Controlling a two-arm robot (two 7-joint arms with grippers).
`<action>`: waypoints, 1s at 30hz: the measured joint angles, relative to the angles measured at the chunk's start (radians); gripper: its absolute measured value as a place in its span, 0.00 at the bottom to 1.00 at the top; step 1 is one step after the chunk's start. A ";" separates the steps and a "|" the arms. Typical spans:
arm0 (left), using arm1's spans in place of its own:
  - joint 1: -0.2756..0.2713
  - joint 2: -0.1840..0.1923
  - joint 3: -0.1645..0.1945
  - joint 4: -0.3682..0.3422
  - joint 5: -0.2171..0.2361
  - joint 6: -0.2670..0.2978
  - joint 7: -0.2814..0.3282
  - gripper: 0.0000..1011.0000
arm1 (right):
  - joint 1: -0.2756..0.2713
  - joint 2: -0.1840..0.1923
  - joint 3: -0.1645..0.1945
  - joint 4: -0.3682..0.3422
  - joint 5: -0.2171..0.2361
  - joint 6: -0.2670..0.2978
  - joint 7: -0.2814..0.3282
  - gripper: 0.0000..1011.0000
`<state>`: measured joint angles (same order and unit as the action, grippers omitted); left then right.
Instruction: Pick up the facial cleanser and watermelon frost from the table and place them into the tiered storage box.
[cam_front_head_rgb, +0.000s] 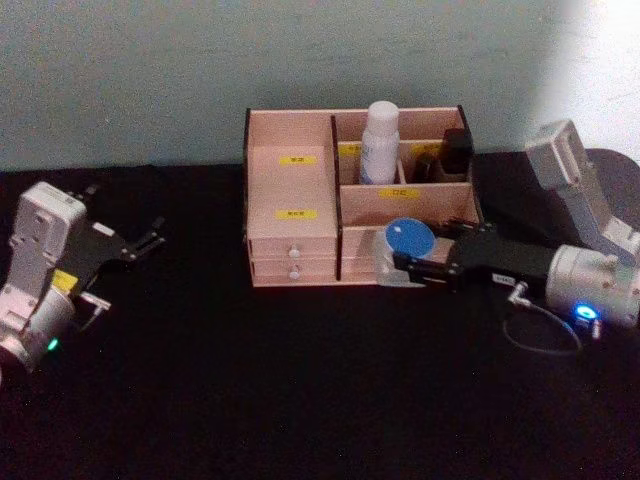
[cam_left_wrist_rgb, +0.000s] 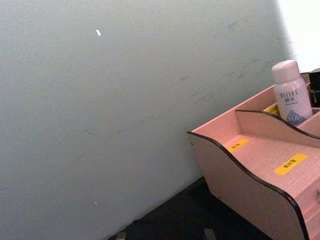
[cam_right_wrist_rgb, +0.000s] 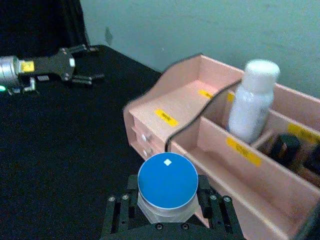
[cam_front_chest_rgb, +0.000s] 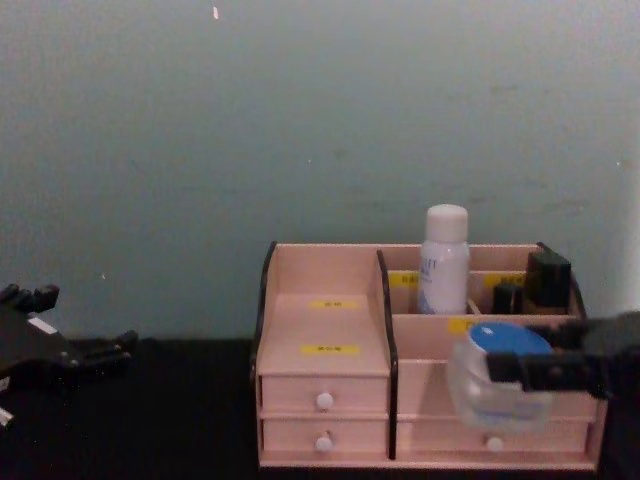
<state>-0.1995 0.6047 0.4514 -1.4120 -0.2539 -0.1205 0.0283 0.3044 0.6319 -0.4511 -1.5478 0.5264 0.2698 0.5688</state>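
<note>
R gripper clamped on watermelon frost, upright, just in front of tiered storage box; front-right slot lies beyond it. facial cleanser stands in rear slot. L gripper parked far left, jaws apart.

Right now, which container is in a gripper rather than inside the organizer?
The watermelon frost, the squat blue-lidded jar: the right gripper holds it before the tiered storage box, while the facial cleanser stands inside.
</note>
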 joint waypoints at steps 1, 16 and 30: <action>0.000 0.000 0.000 0.000 0.000 0.000 0.000 0.99 | 0.010 -0.005 -0.006 0.006 0.000 0.000 0.003 0.70; 0.000 0.000 0.000 0.000 0.000 0.000 0.000 0.99 | 0.198 -0.120 -0.112 0.159 -0.012 0.003 0.043 0.70; 0.000 0.000 0.000 0.000 0.000 0.000 0.000 0.99 | 0.330 -0.240 -0.182 0.338 -0.049 -0.027 0.057 0.70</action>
<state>-0.1996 0.6047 0.4514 -1.4120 -0.2539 -0.1205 0.0283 0.6341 0.3921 -0.6327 -1.2098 0.4779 0.2430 0.6255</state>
